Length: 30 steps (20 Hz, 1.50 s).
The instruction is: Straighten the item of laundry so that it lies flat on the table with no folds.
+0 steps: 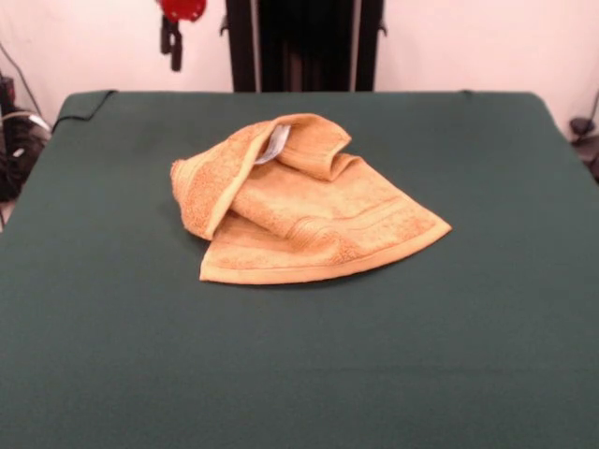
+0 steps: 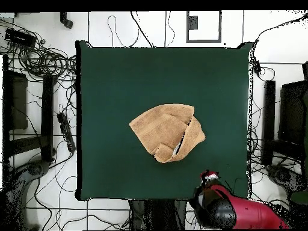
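Note:
The orange-tan towel [image 1: 309, 210] lies crumpled near the middle of the dark green table [image 1: 140, 355]. Its far part is folded over on itself, and a white care label [image 1: 276, 143] shows in the fold. A flat corner with a border band points to the right in the front view. In the overhead view the towel [image 2: 165, 132] sits a little toward the robot's side of the table [image 2: 120, 78]. My gripper [image 1: 174, 45] is drawn back at the table's far edge, well away from the towel. It also shows in the overhead view [image 2: 209, 176] at the end of the red arm [image 2: 240, 213].
The black pedestal [image 1: 304, 45] stands behind the table's far edge. Cables and dark equipment [image 2: 42, 90] lie on the floor around the table's sides. A white wall is behind the robot.

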Motion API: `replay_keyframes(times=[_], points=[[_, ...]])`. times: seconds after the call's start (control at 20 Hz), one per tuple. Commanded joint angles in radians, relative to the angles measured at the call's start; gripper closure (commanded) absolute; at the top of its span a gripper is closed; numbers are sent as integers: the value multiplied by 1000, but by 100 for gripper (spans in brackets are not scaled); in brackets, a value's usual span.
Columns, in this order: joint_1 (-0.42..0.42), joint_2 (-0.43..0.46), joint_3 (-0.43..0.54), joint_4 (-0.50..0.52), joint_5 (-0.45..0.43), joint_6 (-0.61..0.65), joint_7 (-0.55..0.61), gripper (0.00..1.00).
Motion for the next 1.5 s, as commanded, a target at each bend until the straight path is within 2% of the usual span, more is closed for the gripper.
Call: replay_keyframes(times=[0.05,0.2,0.3,0.5,0.65,1.05,1.5], points=[[-66,-69,216,159,-94,179,-364,0],[-97,-26,265,150,-165,126,-336,0],[-77,-4,256,122,-232,62,-292,0],[-40,9,245,110,-256,64,-208,0],[-35,2,256,114,-236,83,-174,0],[-48,-14,306,117,-209,115,-173,0],[13,26,314,55,-188,131,-128,0]])
